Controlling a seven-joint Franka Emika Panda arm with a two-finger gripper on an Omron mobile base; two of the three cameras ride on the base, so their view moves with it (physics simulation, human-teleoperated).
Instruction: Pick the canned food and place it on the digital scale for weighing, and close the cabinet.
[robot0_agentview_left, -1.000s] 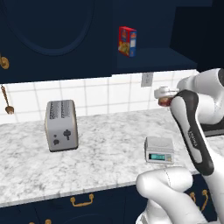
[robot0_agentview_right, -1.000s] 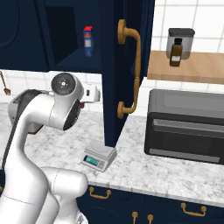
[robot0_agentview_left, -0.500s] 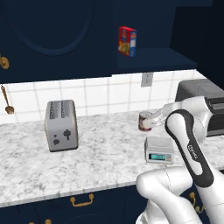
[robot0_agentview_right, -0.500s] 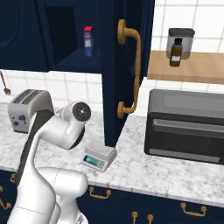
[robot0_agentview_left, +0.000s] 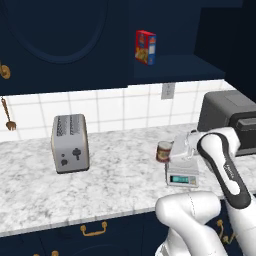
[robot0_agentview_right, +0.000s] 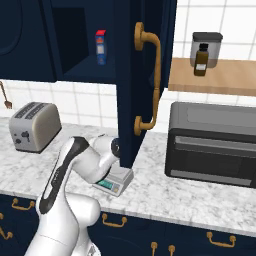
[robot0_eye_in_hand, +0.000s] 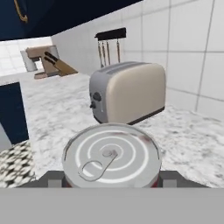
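- You see a small cylindrical tin (robot0_agentview_left: 163, 151) with a red-brown and yellowish label; its silver lid (robot0_eye_in_hand: 111, 154) shows ringed grooves and a pull tab.
- Your low light-grey square scale (robot0_agentview_left: 182, 172) carries a teal display on its front.
- The dark navy wall cabinet door (robot0_agentview_right: 135, 80) wears a long brass handle (robot0_agentview_right: 150, 80).
- The boxy toaster (robot0_agentview_left: 70, 143) is grey with dark slots.
- The marble counter (robot0_agentview_left: 110, 185) is white, veined grey.
- The box on the shelf (robot0_agentview_left: 145, 47) is red, blue and yellow.
- The oven (robot0_agentview_right: 212, 145) is dark grey.
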